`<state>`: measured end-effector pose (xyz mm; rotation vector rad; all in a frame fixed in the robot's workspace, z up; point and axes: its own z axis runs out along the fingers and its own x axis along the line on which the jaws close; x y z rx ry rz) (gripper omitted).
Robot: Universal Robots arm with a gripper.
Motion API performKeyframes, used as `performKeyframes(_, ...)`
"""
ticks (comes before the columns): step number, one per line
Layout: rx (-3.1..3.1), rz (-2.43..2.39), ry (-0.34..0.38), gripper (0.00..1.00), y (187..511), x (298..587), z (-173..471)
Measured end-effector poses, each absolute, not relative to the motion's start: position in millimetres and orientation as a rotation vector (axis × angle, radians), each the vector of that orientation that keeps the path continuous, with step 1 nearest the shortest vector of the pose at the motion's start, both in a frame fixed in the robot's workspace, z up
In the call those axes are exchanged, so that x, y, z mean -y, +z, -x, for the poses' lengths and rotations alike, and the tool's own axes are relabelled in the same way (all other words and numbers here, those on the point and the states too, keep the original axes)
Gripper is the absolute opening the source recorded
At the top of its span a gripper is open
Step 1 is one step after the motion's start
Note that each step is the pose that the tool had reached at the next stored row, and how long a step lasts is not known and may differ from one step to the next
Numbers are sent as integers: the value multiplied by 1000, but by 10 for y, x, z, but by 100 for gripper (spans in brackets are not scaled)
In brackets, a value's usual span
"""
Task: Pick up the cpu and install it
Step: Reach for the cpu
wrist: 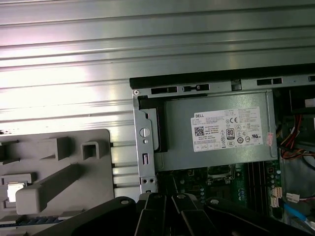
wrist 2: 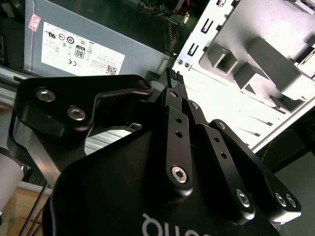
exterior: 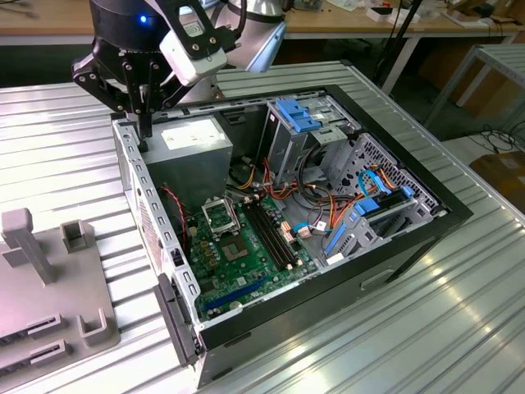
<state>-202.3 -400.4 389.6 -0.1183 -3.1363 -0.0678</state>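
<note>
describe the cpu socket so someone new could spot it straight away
Start at the open computer case on the ribbed metal table and find the green motherboard on its floor. At the board's end nearest the grey power supply sits the cpu socket: a silver-framed square, unlike the long black memory slots beside it.

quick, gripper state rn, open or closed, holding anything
gripper: closed, fingertips together, nothing visible between them.

Open computer case [exterior: 394,267] on the table [exterior: 459,328], fixture tray [exterior: 49,308] at exterior view's left
</note>
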Motion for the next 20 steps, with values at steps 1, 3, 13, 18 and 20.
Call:
performKeyframes(1, 3136, 118, -68, 11, 3896, 4004, 2024)
performKeyframes(3, 3136, 119, -68, 11, 3896, 4004, 2035)
performKeyframes(13, 3136, 118, -68, 11, 3896, 4004, 2102)
performKeyframes(18, 3136, 118, -68, 11, 3895, 4004, 2155)
performKeyframes(20, 3136, 118, -68, 11, 3895, 4004, 2178)
